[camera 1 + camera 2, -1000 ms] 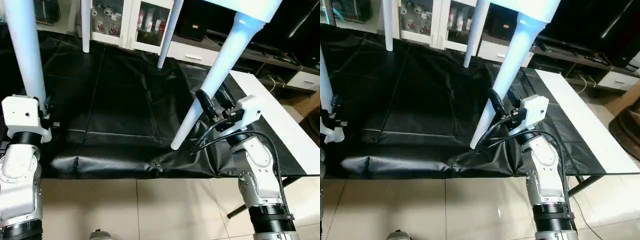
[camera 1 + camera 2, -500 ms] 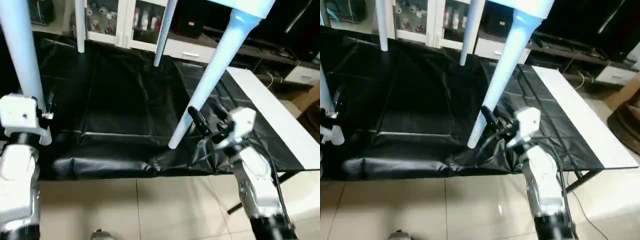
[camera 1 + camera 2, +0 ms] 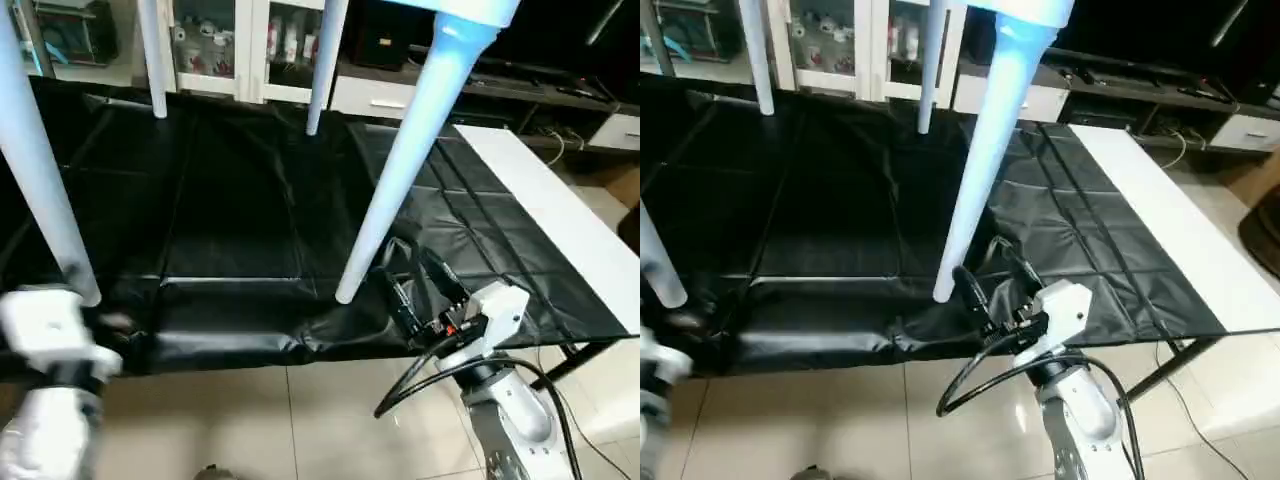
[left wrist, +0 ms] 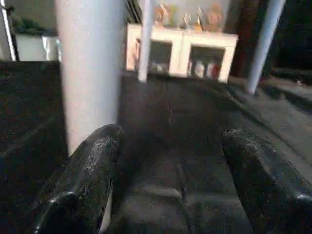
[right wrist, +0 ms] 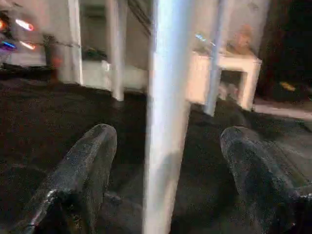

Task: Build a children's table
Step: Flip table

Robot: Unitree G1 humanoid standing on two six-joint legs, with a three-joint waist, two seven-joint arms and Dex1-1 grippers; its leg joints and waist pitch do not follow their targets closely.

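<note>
Standing upright on its four legs, the children's table (image 3: 470,10) rests on a black, creased, glossy sheet (image 3: 240,200) that covers a low platform, its long tapered white tube legs running top to bottom and narrowing toward their feet. The near right leg (image 3: 400,160) slants down to a rounded tip at the sheet's front edge; the near left leg (image 3: 40,170) drops beside the left arm's white wrist housing. Two far legs (image 3: 320,70) stand before a white cabinet with glass doors (image 3: 240,50). The legs are smooth plastic, round in section.

The right gripper (image 3: 415,285) reaches up from below at the sheet's edge, its black fingers spread wide just short of the near right leg without touching it. The left gripper (image 4: 170,185) also stands wide, the near left leg just beside one textured black finger (image 4: 92,165).
</note>
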